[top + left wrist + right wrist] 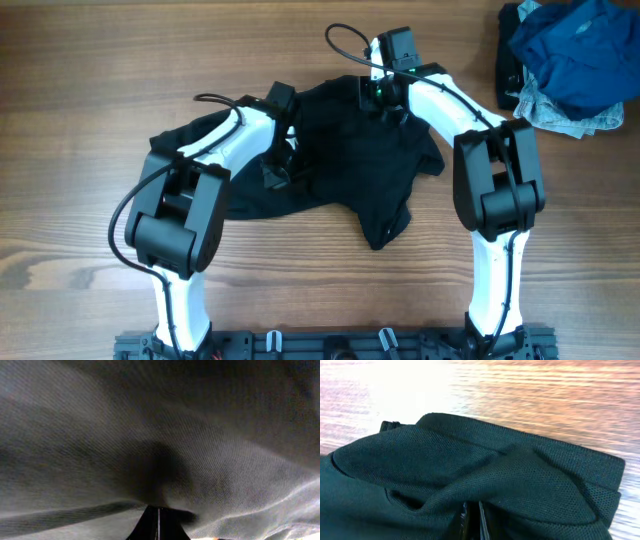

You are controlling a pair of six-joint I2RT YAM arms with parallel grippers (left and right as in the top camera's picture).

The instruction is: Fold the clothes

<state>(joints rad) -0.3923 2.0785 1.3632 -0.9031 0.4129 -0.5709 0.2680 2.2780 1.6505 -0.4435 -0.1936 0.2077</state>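
Between the two claws, on the wooden table (100,60), lies the black garment (340,160), a soft, limp heap with rumpled edges. Its long axis runs from the left claw's side across to the right claw's side, and one narrower lobe hangs off toward the robot's base, nearer the right claw.

The left claw (277,172) sits on the garment's left half. Its jaws are pressed together on a pinch of the black cloth. From the left wrist, fine woven ribs fill the whole view, and shallow creases run in toward the closed tips.

The right claw (384,100) sits at the garment's far edge, and its jaws are likewise closed on the fabric. Just beyond its tips, the right wrist view shows a pique knit dotted with tiny holes. The cloth is humped into a soft ridge and ends in a straight, doubled band like a hem or collar. Past that band the table's wood grain shows bare.

Well apart from the right claw, off to its right at the table's far corner, a bright blue garment (580,45) lies crumpled over a pale patterned cloth (565,118).
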